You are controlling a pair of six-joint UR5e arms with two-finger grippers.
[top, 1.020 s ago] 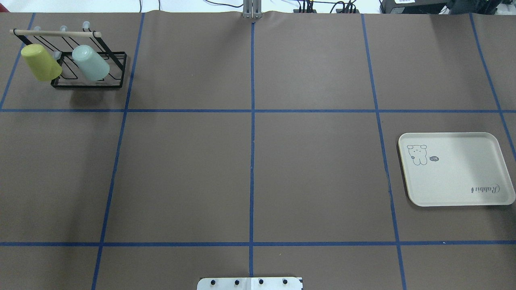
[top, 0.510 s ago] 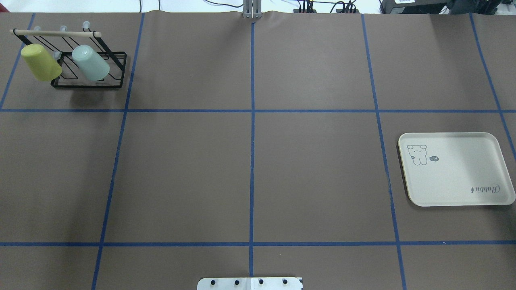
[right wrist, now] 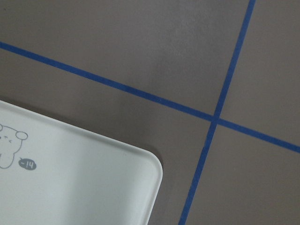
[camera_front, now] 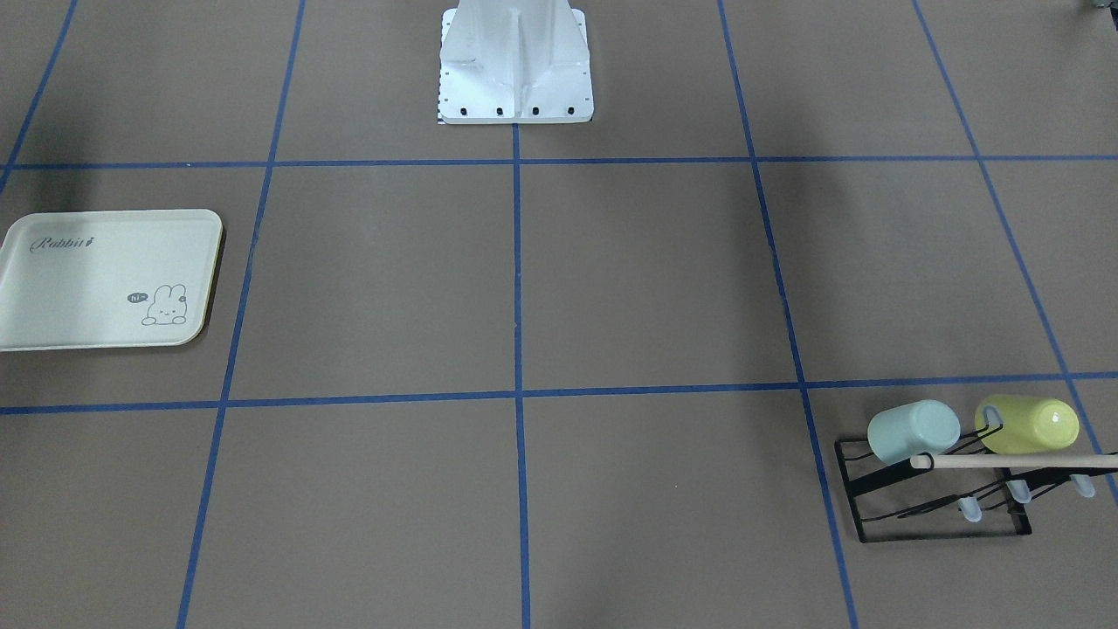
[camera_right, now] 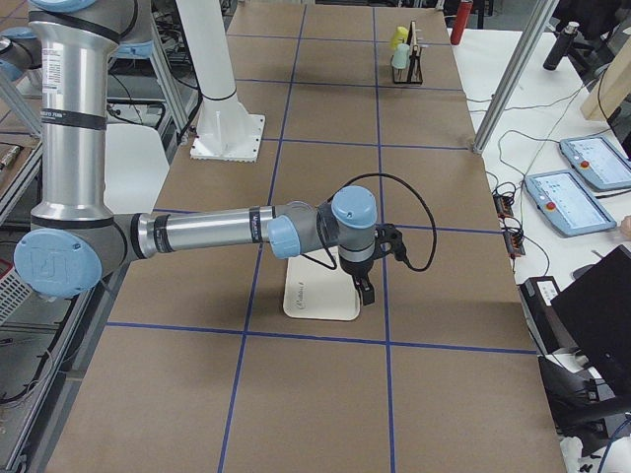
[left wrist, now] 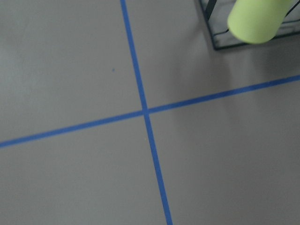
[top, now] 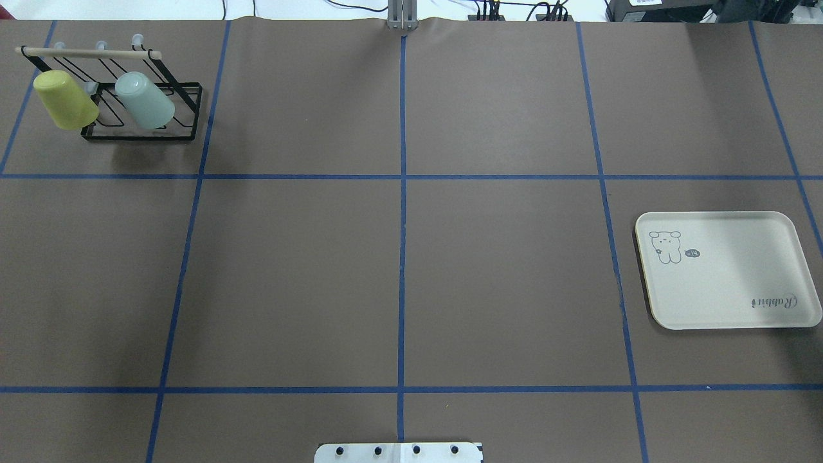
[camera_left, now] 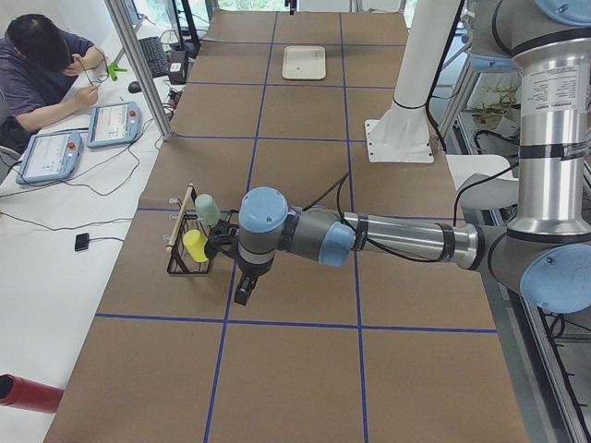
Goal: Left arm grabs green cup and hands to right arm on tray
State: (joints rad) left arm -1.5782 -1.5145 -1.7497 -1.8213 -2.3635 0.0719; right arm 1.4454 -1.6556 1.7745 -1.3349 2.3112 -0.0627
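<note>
Brown paper gridded with blue tape (top: pixel 402 257) covers the table (top: pixel 501 283); on the black wire rack (top: pixel 141 138) the green cup (top: pixel 144 101) hangs tilted beside the yellow-green cup (top: pixel 64 99). I see the left gripper (camera_left: pixel 243 295) hovering just beside that rack, and the right gripper (camera_right: pixel 367 294) well apart from it at the edge of the tray (top: pixel 726 289). Both are spread open.
</note>
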